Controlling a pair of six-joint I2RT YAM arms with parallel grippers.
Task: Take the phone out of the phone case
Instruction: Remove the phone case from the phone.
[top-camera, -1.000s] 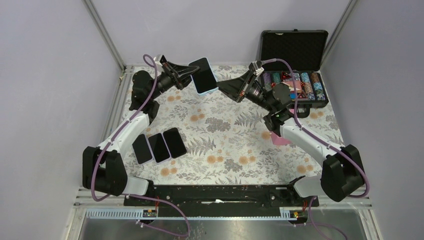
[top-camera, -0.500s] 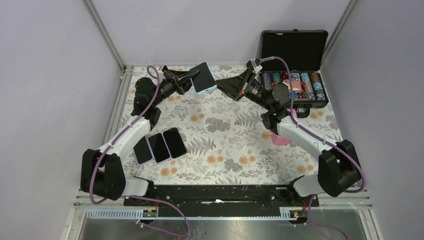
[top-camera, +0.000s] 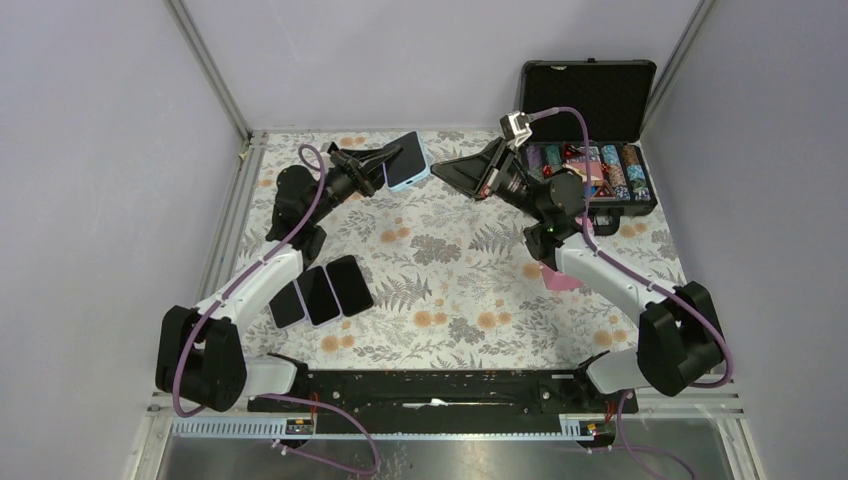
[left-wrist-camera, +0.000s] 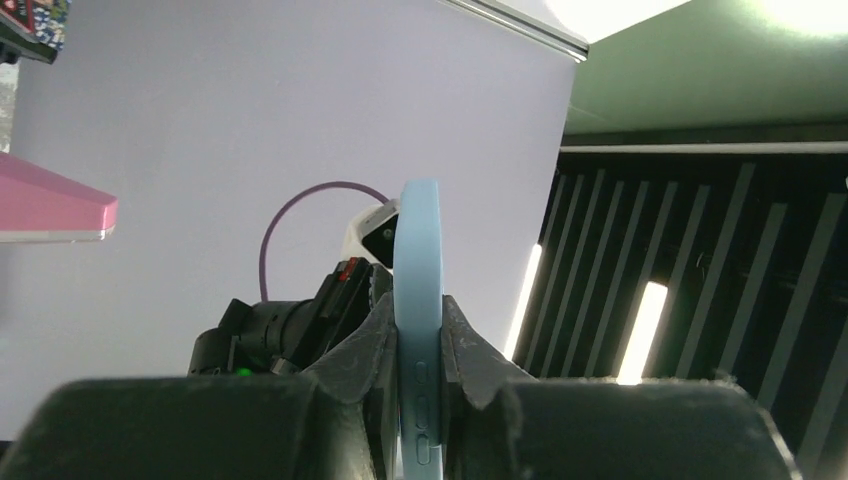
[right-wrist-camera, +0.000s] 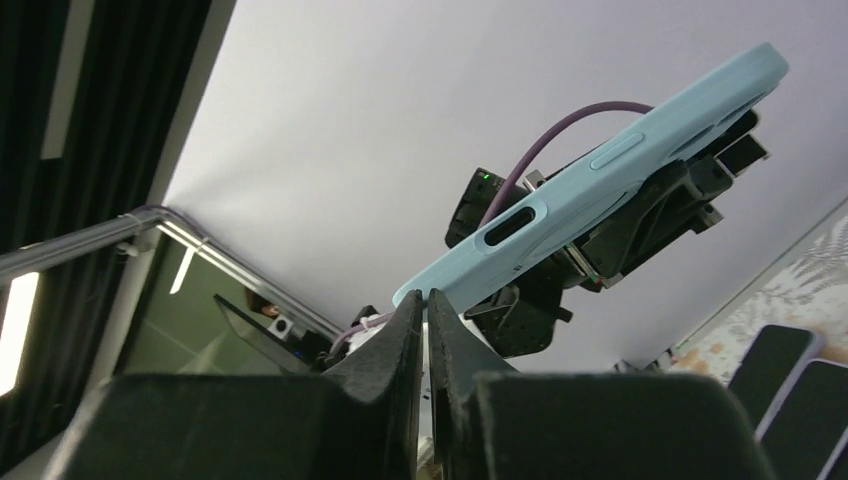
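left gripper: clamped across blue phone case, held aloft for edge access
right gripper: fingers pinched together (makeshift wedge, probably), tips by case corner for prying

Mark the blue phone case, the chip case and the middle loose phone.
blue phone case (left-wrist-camera: 418, 290): left wrist view, side edge
chip case (top-camera: 588, 100): top view, open lid
middle loose phone (top-camera: 320, 295): top view, dark face

White arm links, black joints, purple cables, green LED on right arm
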